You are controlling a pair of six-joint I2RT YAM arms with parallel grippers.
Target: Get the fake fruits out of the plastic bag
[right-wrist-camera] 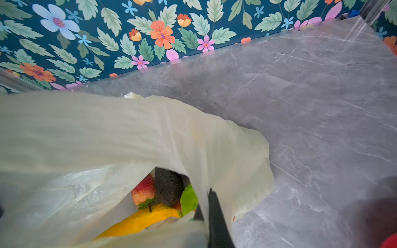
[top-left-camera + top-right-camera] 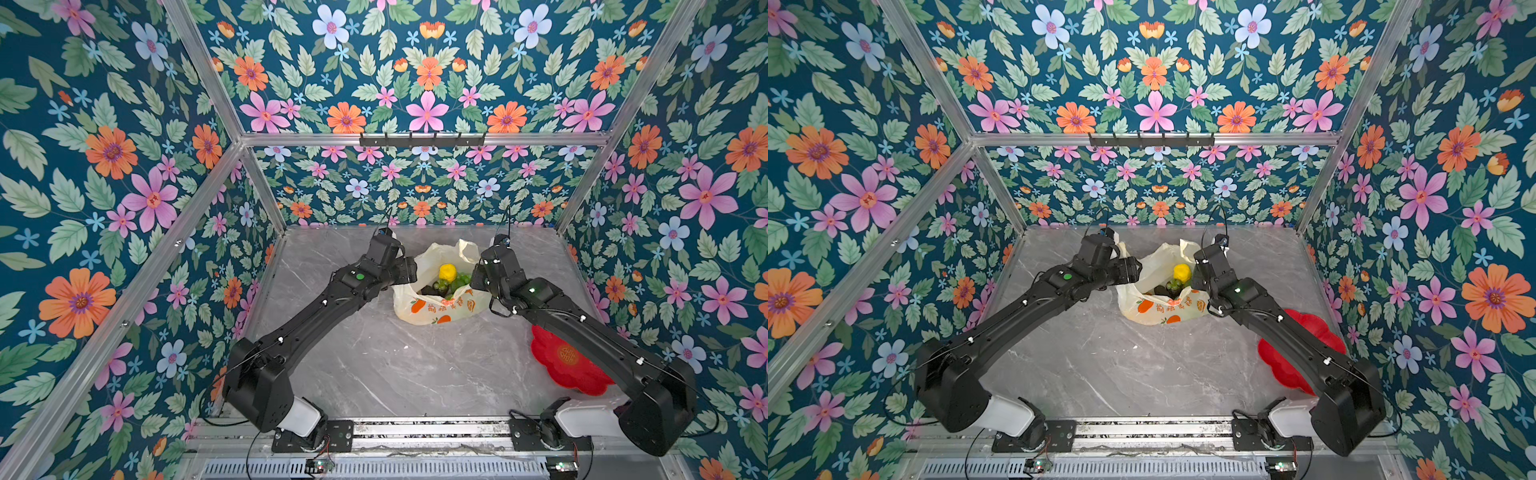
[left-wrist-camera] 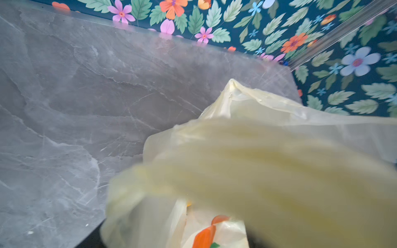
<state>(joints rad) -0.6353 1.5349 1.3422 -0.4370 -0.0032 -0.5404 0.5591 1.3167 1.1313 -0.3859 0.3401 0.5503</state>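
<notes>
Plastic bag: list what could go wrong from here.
1. The right gripper seems to pinch the bag by its thin rim; pulling might tear or drag it.
2. The lemon sits atop the other fruit and could roll onto the table.
3. Film covers about half the left wrist view, hiding the fruit from that camera.

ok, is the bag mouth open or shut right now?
Open. In a top view the plastic bag gapes upward, lemon visible inside; the right wrist view looks in on banana and avocado.
</notes>
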